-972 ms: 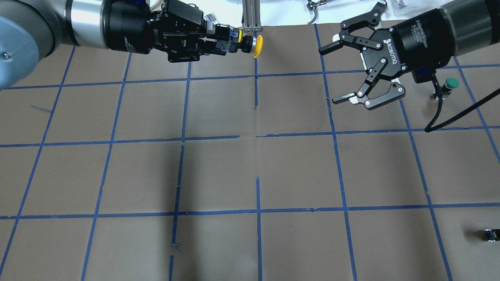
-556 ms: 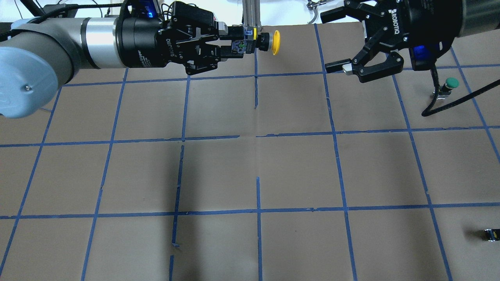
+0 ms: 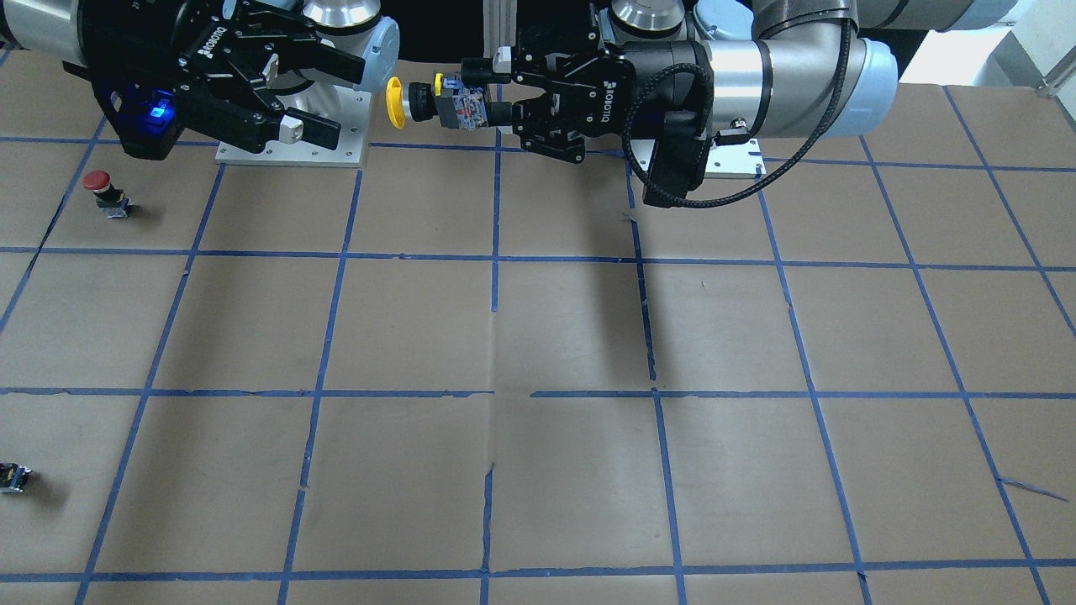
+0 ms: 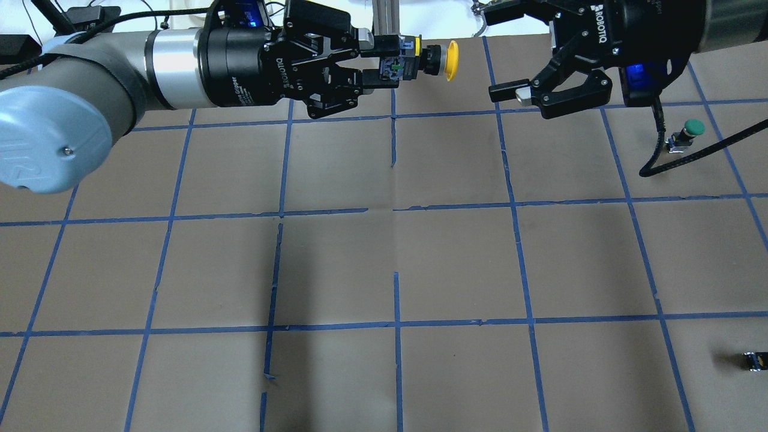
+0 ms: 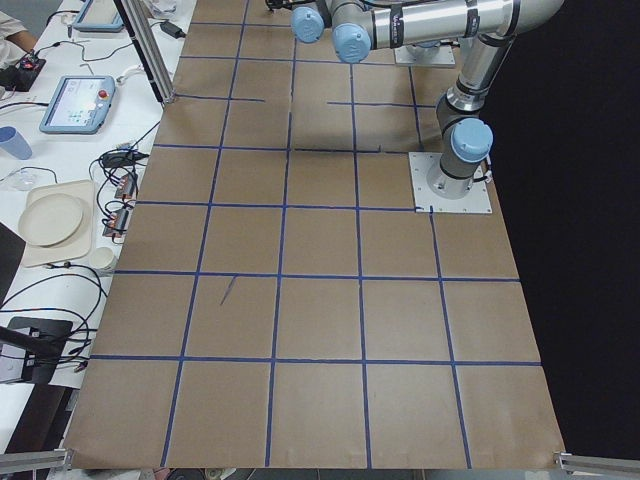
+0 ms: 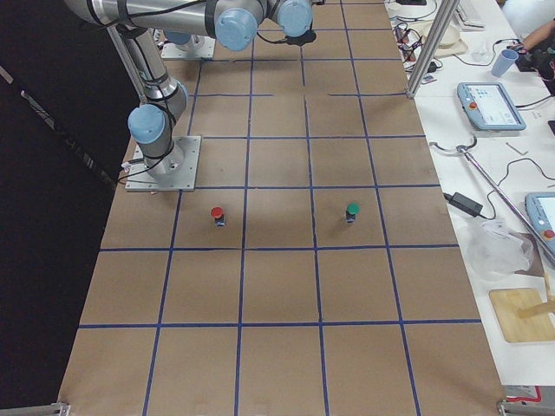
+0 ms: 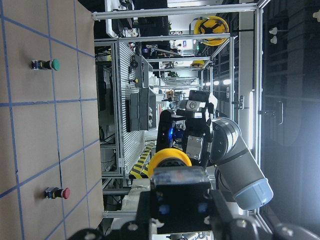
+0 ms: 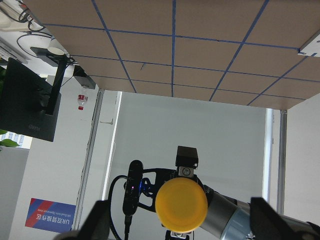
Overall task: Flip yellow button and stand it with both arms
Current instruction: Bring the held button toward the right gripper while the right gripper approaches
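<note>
My left gripper [image 4: 393, 60] is shut on the blocky base of the yellow button [image 4: 447, 53] and holds it level, high above the table's far edge, cap pointing at my right gripper [image 4: 498, 53]. The right gripper is open and empty, a short gap from the cap, its jaws facing it. In the front-facing view the yellow button [image 3: 402, 102] sits between the left gripper [image 3: 472, 88] and the right gripper [image 3: 340, 99]. The right wrist view shows the yellow cap [image 8: 181, 204] centred between its spread fingers [image 8: 95, 220]. The left wrist view shows the cap [image 7: 170, 159] just beyond its fingers.
A green-capped button [image 4: 690, 129] stands at the right under the right arm's cable. A red-capped button [image 3: 101, 186] stands near the right arm's base.
My left gripper has carried the yellow button to the right. My right gripper has risen and turned, so its open jaws now face the cap.
</note>
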Motion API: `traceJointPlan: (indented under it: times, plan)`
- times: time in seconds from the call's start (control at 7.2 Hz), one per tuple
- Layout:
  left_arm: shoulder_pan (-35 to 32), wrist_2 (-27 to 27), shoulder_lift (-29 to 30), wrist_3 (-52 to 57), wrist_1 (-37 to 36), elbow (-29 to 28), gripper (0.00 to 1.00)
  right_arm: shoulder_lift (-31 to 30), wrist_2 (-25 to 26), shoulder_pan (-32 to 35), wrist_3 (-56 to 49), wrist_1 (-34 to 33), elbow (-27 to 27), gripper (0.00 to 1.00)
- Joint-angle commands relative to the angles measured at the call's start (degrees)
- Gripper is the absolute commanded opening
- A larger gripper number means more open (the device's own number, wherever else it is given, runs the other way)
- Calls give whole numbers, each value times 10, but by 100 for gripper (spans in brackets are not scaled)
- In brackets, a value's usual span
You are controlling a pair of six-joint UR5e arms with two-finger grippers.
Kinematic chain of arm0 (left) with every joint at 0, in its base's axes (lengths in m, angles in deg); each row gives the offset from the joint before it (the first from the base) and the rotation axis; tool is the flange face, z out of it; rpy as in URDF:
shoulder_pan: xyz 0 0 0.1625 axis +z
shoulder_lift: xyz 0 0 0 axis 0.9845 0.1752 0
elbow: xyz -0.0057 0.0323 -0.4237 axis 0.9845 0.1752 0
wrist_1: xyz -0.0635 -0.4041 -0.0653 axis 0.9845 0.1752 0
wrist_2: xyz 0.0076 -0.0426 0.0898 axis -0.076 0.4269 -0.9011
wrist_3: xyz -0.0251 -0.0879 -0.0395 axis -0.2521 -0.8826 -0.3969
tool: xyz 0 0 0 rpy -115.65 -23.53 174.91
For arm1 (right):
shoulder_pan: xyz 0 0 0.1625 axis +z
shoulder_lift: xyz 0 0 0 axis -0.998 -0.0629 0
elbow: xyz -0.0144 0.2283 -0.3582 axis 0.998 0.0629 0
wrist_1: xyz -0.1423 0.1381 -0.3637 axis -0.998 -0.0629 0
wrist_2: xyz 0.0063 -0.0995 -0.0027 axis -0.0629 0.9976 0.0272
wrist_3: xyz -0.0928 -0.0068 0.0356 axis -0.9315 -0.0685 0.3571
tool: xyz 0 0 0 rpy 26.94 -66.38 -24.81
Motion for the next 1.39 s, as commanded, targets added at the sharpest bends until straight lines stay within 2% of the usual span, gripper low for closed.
traceJointPlan:
  times: [0.0, 0.28, 0.83, 0.97, 1.25]
  plan:
    - [0, 4, 0, -8, -1, 0, 2, -2, 0, 21, 4, 5, -1, 99]
    - [0, 4, -1, -8, -1, -2, 2, 0, -1, 29, 25, 1, 1, 99]
    - [-1, 2, -2, -10, -1, -2, 2, 2, -57, 30, 26, 3, -3, 99]
    - [0, 1, -4, -17, -1, -3, 2, 2, -56, 30, 26, 3, -6, 99]
    - [-1, 1, -7, -26, -1, -3, 2, 3, -56, 29, 26, 2, -18, 90]
